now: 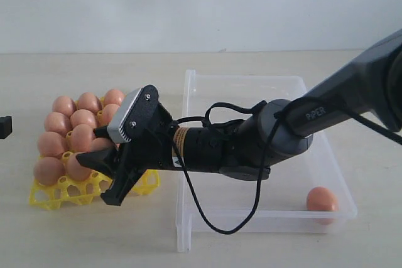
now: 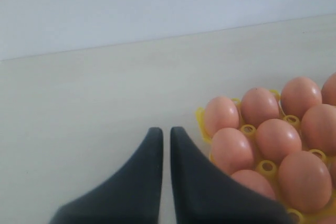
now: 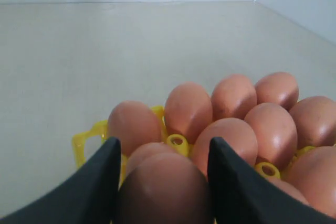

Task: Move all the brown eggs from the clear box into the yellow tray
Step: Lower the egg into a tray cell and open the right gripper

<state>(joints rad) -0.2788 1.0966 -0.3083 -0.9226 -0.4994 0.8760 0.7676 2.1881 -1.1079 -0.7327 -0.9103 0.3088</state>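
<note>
Where the right arm reaches across the pale counter (image 1: 94,236), its black right pincer (image 3: 164,148) hangs over the bright yellow plastic egg tray (image 1: 47,198), jaws set wide and clasped on one smooth orange-brown oval egg (image 3: 163,190) just above the filled cups. Many more brown eggs (image 1: 83,119) sit packed together in the tray, and a single brown egg (image 1: 321,199) lies in a corner of the large shallow clear plastic box (image 1: 264,83) just beside it. The black left pincer (image 2: 165,135) sits with its jaws pressed together, next to the tray's edge.
</note>
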